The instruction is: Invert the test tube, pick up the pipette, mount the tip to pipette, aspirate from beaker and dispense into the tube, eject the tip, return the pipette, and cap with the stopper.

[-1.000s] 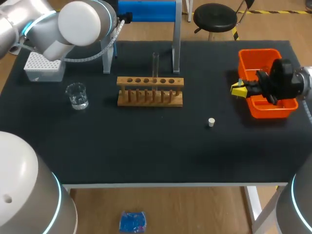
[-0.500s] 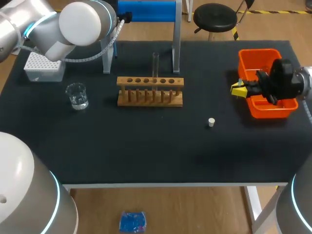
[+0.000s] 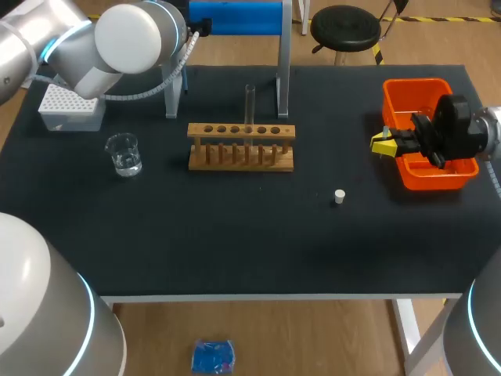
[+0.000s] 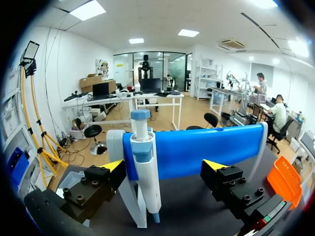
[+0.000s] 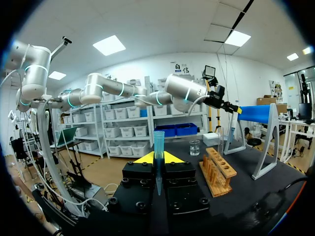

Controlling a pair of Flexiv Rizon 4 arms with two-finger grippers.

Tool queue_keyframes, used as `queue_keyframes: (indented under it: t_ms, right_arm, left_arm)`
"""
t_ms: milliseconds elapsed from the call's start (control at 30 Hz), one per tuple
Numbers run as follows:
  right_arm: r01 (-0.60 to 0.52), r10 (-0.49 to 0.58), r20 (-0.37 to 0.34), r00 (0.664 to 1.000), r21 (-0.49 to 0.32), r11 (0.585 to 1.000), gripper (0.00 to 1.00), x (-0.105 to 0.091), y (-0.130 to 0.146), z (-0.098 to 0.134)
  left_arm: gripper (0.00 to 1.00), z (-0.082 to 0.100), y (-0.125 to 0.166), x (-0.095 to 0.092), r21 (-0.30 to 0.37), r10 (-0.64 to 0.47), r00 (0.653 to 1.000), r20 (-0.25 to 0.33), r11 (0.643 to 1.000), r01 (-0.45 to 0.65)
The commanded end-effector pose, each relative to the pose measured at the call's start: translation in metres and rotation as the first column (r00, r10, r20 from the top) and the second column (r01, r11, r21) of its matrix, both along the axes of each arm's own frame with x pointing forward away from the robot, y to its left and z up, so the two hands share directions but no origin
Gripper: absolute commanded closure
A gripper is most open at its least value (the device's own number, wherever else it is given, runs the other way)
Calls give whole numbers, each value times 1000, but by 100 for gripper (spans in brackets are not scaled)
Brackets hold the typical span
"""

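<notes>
Slight left arm (image 3: pixel 129 39) shift; wrist-only: blue tip (image 5: pixel 158 140) in right claw (image 5: pixel 158 158).

Bench (image 3: pixel 235 235) had a matt black top, kinda cloth-like. Rack (image 3: pixel 241 131) was plain bare-looking wood, beaker (image 3: pixel 124 153) and test tube (image 3: pixel 250 106) clear glass. Bin (image 3: pixel 415 83) was shiny orange plastic, pipette (image 4: pixel 142 162) smooth white-and-blue plastic, pipette tip (image 5: pixel 158 142) see-through bluish plastic.

Black tabletop (image 3: pixel 235 235); orange bin (image 3: pixel 415 84); tan wooden rack (image 3: pixel 241 131); white stopper (image 3: pixel 340 197); white tip box (image 3: pixel 66 113); blue-and-white pipette (image 4: pixel 145 167); pale blue pipette tip (image 5: pixel 158 142).
</notes>
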State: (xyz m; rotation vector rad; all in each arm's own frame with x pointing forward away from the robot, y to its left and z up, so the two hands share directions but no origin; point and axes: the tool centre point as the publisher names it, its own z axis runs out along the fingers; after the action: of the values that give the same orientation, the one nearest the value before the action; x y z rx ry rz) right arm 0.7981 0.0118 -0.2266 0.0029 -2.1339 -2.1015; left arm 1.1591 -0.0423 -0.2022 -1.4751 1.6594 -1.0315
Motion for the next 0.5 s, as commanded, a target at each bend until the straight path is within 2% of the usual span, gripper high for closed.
queue_keyframes:
  t_ms: [33,500]
  right_arm:
    - [-3,3,0,1000,0,1000,100,0,-1,0]
    - [-3,3,0,1000,0,1000,100,0,-1,0]
  left_arm:
    - [0,-2,0,7,-4,-9,1000,-3,1000,9]
    - [0,-5,-1,11,-3,-17,1000,-2,1000,17]
